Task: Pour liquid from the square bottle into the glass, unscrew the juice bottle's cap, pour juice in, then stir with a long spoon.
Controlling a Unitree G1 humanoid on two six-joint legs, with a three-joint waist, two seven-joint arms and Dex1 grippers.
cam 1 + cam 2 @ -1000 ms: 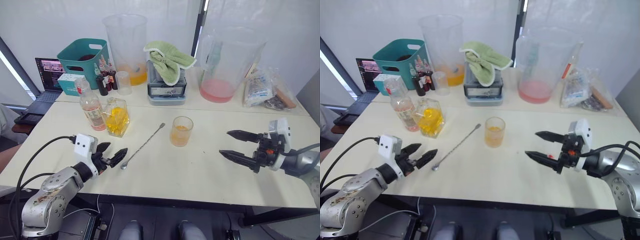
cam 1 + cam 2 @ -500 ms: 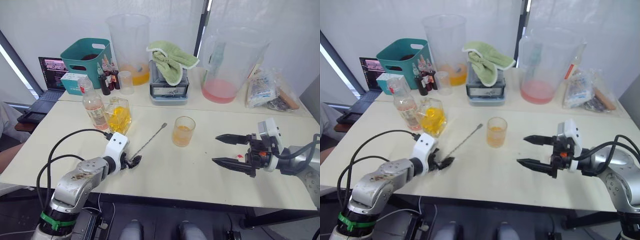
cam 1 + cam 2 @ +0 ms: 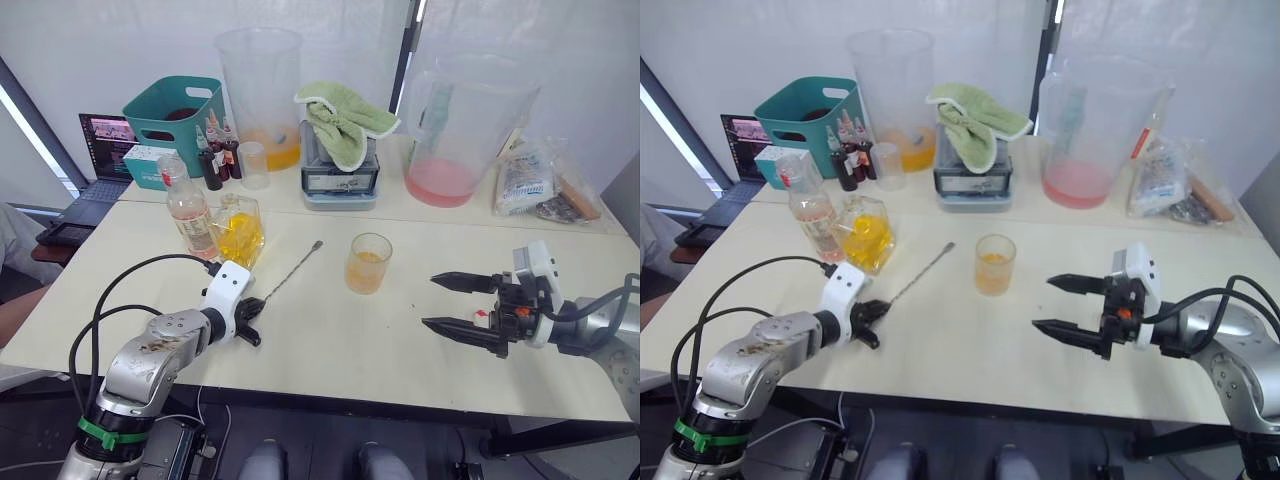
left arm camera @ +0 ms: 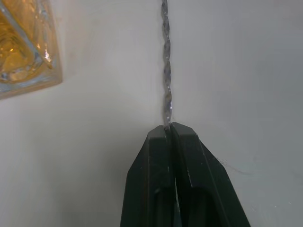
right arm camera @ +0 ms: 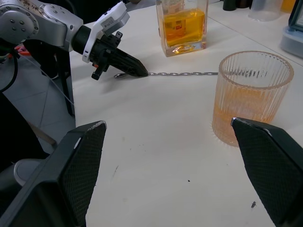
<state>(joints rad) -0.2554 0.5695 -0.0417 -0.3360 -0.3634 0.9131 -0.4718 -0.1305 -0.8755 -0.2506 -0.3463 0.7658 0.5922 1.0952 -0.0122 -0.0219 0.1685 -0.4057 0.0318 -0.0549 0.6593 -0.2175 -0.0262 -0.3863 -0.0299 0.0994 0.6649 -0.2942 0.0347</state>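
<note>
My left gripper (image 3: 252, 305) is shut on the bowl end of the long spoon (image 3: 290, 266). Its twisted stem (image 4: 166, 71) runs straight out from the closed fingertips (image 4: 163, 137), low over the table and towards the glass (image 3: 367, 262). That ribbed glass holds some orange liquid. The square bottle (image 3: 236, 232) of yellow liquid stands behind the spoon on the left. Beside it is the juice bottle (image 3: 187, 212) with pinkish juice. My right gripper (image 3: 430, 300) hangs open to the right of the glass, holding nothing.
Along the back stand a teal basket (image 3: 170, 110), small dark bottles (image 3: 213, 160), two large clear pitchers (image 3: 258, 90) (image 3: 465, 130), a green cloth (image 3: 342, 115) on a box, and plastic bags (image 3: 540, 180). A laptop (image 3: 95, 150) sits at the far left.
My left gripper came in over the spoon's bowl end and closed on it, and the spoon shifted slightly. The right gripper stayed open and hardly moved.
</note>
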